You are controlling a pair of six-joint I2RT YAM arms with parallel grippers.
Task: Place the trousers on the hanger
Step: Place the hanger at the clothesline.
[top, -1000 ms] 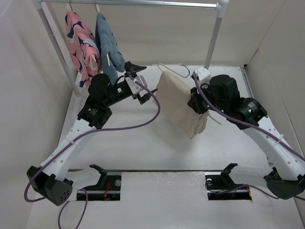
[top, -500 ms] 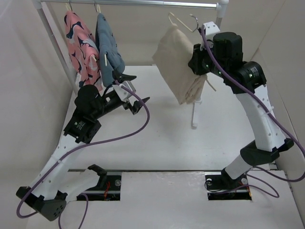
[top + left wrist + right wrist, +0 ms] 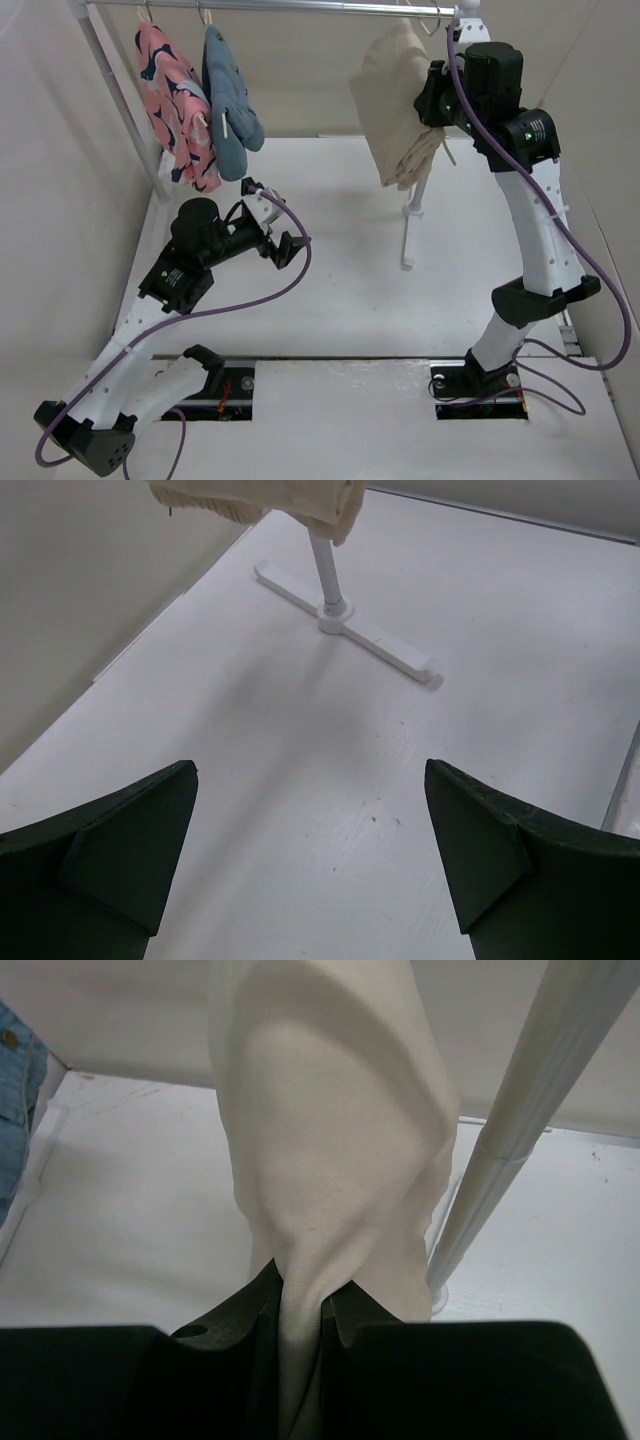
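Matt cloth trousers (image 3: 392,100) — smooth table (image 3: 350,290)

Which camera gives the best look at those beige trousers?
The top external view: the whole folded trousers hang there by the rail. The right wrist shows only cloth pinched in the right tool; the left wrist, just a lower edge.

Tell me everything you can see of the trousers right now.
The trousers are beige, soft, wrinkly cloth, folded into a long bundle with layered edges at the bottom. They hang clear of the table, high up by the right end of the rail, just beside the rack's right post. The right hand is shut on a fold of them. What carries their top edge is a clothes hanger.
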